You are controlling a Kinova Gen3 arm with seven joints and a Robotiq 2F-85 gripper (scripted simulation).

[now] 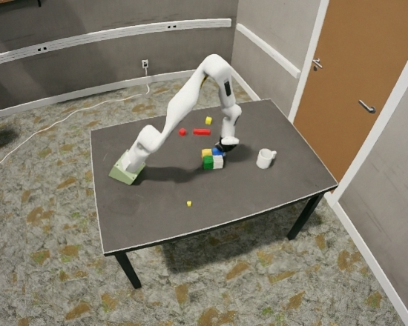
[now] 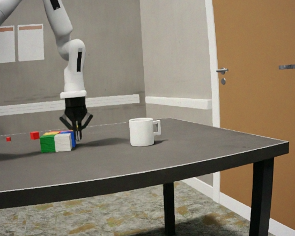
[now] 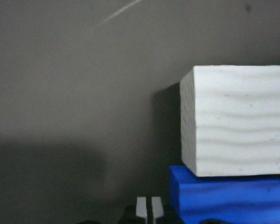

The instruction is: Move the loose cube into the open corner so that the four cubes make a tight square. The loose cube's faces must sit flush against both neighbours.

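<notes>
Four cubes stand together in a square near the table's middle: yellow [image 1: 206, 152], blue [image 1: 217, 151], green [image 1: 208, 162] and white [image 1: 218, 161]. In the wrist view the blue cube [image 3: 226, 195] lies against the white cube [image 3: 236, 120]. I cannot tell whether its faces are fully flush. My gripper [image 2: 78, 138] is shut and empty. It points down with its fingertips just above the table, right beside the blue cube's [image 2: 72, 137] outer face. The closed fingertips [image 3: 148, 207] show in the wrist view a small gap from the blue cube.
A white mug [image 1: 265, 158] stands to the right of the cubes. A red cube [image 1: 182, 132], a red bar [image 1: 202, 131] and a yellow cube [image 1: 208, 120] lie further back. A small yellow cube [image 1: 189, 203] lies toward the front edge. The arm's base [image 1: 127, 171] stands at the left.
</notes>
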